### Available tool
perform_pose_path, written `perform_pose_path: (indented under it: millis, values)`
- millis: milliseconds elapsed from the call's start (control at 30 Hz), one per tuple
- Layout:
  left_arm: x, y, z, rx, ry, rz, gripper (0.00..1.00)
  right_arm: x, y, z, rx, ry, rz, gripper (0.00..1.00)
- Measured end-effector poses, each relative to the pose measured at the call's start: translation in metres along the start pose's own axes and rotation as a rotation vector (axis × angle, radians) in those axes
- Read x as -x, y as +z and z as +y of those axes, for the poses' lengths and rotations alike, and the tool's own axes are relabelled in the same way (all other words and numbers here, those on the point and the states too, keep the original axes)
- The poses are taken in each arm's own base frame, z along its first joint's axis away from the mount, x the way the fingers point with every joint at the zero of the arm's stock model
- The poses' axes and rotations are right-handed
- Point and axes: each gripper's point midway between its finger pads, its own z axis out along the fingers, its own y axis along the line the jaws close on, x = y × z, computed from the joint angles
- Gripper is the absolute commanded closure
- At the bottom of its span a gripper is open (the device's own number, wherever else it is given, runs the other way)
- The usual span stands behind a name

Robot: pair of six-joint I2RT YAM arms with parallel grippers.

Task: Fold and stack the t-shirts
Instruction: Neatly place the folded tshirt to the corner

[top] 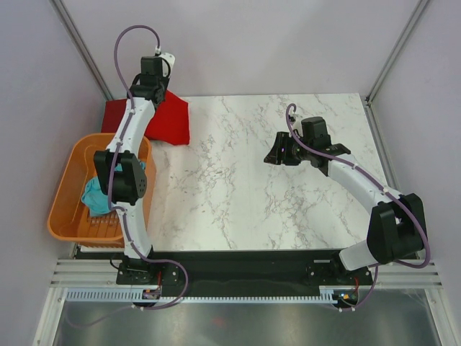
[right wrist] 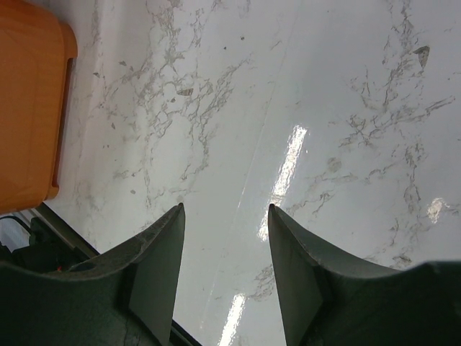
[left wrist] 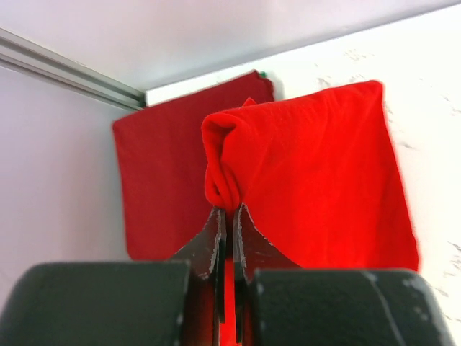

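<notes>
A folded bright red t-shirt lies at the table's far left corner, partly over a folded darker maroon t-shirt. Both show in the left wrist view, the bright one over the maroon one. My left gripper is shut on a bunched edge of the bright red shirt. A teal t-shirt lies crumpled in the orange basket. My right gripper is open and empty above bare marble, right of the table's middle.
The orange basket stands on the table's near left corner; its corner shows in the right wrist view. Grey walls and metal frame posts close in the far corners. The marble tabletop spreads between the arms.
</notes>
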Motion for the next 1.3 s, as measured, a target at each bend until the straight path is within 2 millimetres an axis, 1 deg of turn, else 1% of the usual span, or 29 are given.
perform_pose_path:
  millis: [100, 300, 400, 700, 767, 967, 1100, 1233, 1300]
  values:
    - [0.004, 0.000, 0.017, 0.020, 0.012, -0.014, 0.98, 0.001, 0.000, 0.000, 0.002, -0.002, -0.004, 0.42]
    - [0.012, 0.000, 0.043, 0.028, 0.013, -0.044, 0.98, 0.003, 0.000, 0.001, 0.003, -0.005, -0.010, 0.42]
    - [0.014, 0.000, 0.053, 0.039, 0.010, -0.054, 0.98, 0.005, 0.001, 0.001, 0.006, -0.009, -0.019, 0.42]
    - [0.010, 0.004, 0.060, -0.009, 0.002, -0.070, 0.98, 0.007, 0.001, 0.002, 0.011, -0.013, -0.026, 0.42]
    - [0.007, 0.006, 0.067, -0.012, 0.001, -0.069, 0.98, 0.007, 0.001, 0.003, 0.012, -0.015, -0.029, 0.42]
    - [-0.002, 0.008, 0.094, 0.009, -0.027, -0.066, 0.98, 0.008, 0.005, 0.001, 0.013, -0.016, -0.031, 0.43]
    - [-0.007, 0.009, 0.104, 0.023, -0.037, -0.058, 0.98, 0.005, 0.011, -0.003, 0.006, -0.008, -0.015, 0.43]
    - [-0.008, 0.010, 0.105, 0.005, -0.052, -0.065, 0.98, 0.005, 0.011, -0.003, 0.007, -0.008, -0.016, 0.43]
    - [-0.007, 0.010, 0.101, -0.019, -0.072, -0.074, 0.98, 0.005, 0.011, -0.003, 0.007, -0.008, -0.016, 0.43]
